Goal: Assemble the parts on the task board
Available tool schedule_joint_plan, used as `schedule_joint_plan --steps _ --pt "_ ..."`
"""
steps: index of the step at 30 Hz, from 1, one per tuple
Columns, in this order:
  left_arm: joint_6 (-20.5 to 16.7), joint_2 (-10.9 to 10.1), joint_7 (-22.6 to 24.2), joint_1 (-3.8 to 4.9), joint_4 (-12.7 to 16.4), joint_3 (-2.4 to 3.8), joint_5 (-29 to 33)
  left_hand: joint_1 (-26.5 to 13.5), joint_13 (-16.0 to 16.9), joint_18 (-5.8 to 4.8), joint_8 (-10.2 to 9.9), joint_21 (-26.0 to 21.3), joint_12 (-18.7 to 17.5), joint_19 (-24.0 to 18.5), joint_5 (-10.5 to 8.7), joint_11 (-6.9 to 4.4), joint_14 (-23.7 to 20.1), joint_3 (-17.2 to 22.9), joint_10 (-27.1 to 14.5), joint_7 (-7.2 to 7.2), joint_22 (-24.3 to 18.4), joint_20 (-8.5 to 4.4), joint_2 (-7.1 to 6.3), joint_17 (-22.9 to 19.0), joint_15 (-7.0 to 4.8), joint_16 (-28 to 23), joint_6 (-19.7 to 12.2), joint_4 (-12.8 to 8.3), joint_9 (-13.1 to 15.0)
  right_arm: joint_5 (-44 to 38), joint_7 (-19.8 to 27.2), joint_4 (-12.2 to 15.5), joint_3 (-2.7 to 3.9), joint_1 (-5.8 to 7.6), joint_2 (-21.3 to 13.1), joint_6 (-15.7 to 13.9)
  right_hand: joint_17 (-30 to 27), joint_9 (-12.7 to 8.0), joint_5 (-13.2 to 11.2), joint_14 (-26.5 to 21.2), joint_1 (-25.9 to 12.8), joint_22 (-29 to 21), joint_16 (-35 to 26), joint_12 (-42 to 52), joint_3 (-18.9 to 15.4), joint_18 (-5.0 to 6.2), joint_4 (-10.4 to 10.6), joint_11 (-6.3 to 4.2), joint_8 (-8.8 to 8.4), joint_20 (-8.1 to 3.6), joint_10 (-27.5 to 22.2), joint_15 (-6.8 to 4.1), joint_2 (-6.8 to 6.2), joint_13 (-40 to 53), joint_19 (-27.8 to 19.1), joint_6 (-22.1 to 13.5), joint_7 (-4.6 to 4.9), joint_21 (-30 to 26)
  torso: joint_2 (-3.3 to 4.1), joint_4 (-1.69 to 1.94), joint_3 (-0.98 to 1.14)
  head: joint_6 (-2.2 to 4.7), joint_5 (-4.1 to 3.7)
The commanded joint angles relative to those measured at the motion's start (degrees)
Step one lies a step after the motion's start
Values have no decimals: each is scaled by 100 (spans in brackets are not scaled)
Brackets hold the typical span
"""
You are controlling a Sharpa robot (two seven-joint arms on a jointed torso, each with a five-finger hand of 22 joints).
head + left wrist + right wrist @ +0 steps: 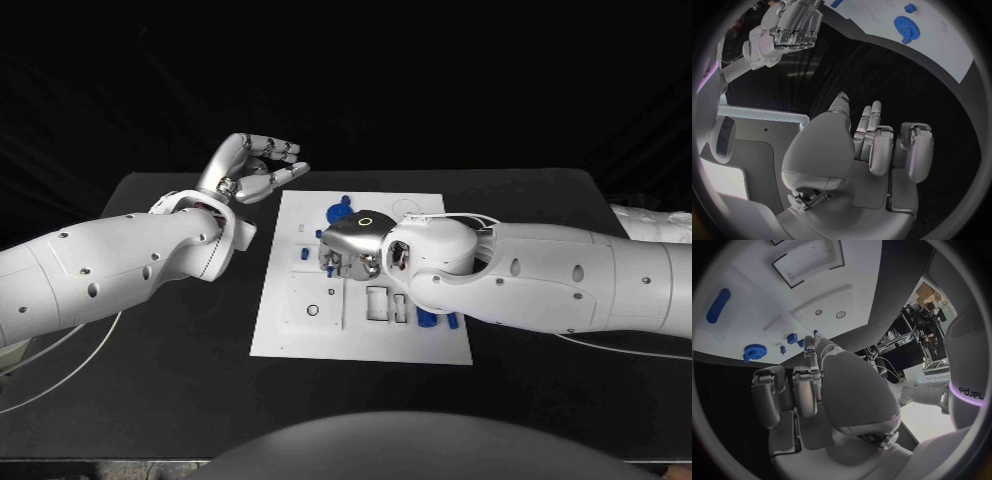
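Observation:
The white task board [296, 335] lies mid-table. On its far end sits a blue gear [342, 212] [906, 28] [753, 350], with a small blue part [306, 254] [792, 338] near it. A blue oblong part [718, 305] lies by my right arm, at the board's right side [430, 319]. My right hand [353, 250] [811, 385] hangs over the board's middle, fingertips down at a tiny blue part [815, 332]; whether it pinches it I cannot tell. My left hand [253, 168] [873, 150] is raised off the board's far left corner, fingers loosely apart, holding nothing.
The board has rectangular recesses [378, 303] and a round hole [313, 311] in its near half. A thin white cable [421, 215] loops over its far right corner. A pale object [649, 222] lies at the table's right edge.

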Motion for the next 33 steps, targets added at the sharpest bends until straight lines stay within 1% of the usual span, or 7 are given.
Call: schedule_joint_plan --steps 1,3,6,12,22,24,33 --pt "74 16 46 2 -3 4 -79 44 2 -43 -27 14 15 603 36 -25 387 -43 21 -7 1509 -47 0 856 -41 -12 49 1 -8 -164 119 -12 1 -19 27 267 1510 1 -13 607 -36 1509 24 -33 45 -39 1 -11 -14 35 -46 41 5 -5 600 -25 32 26 -1 3 -4 1 -52" --pt "69 15 49 2 -7 4 -88 44 2 -43 -27 14 15 603 36 -25 387 -43 21 -7 1509 -47 0 856 -41 -12 49 1 -8 -166 126 -17 1 -29 37 307 1510 1 -13 607 -36 1509 24 -33 45 -39 1 -11 -14 35 -46 41 5 -5 600 -25 32 26 -4 -3 -4 1 -43" --pt "56 12 58 2 -9 4 -95 44 2 -43 -27 14 15 603 36 -25 387 -43 21 -7 1509 -47 0 856 -41 -12 49 1 -8 -214 126 -22 0 -52 48 358 1510 1 -12 607 -33 1509 24 -31 52 -39 -6 -12 -16 35 -50 38 1 -4 600 -26 32 26 -1 0 -5 1 -66" --pt "55 11 69 2 -11 5 -100 55 2 -43 -29 14 14 603 38 -25 383 -48 21 -7 1509 -47 6 845 -42 -18 47 1 -9 -342 133 -54 -2 -100 80 418 1510 1 -11 607 -32 1509 24 -31 58 -39 -10 -12 -18 35 -53 37 0 -4 600 -27 33 26 -4 1 2 1 -60" --pt "51 -20 73 2 10 5 -102 55 2 -43 -29 14 14 603 38 -25 383 -48 21 -7 1509 -47 6 845 -42 -18 47 1 -9 -554 134 -168 -6 -232 190 323 1510 1 -8 607 -30 1509 24 -29 73 -39 -21 -14 -22 33 -60 28 -3 -4 600 -29 35 26 7 6 2 1 -72" --pt "53 -30 71 2 16 5 -102 55 2 -43 -29 14 14 603 38 -25 383 -48 21 -7 1509 -47 6 845 -42 -18 47 1 -9 -578 150 -186 -7 -243 203 311 1510 1 -8 607 -30 1509 24 -29 76 -39 -22 -15 -23 33 -61 25 -3 -3 600 -29 34 26 3 2 0 1 -59" --pt "75 -66 68 3 39 5 -102 55 2 -43 -29 14 14 603 38 -25 383 -48 21 -7 1509 -47 6 845 -42 -18 47 1 -9 -654 150 -268 -8 -262 248 328 1510 2 -4 607 -28 1509 24 -29 93 -39 -33 -17 -28 28 -70 14 -5 -3 600 -30 34 26 2 1 -2 1 -68"
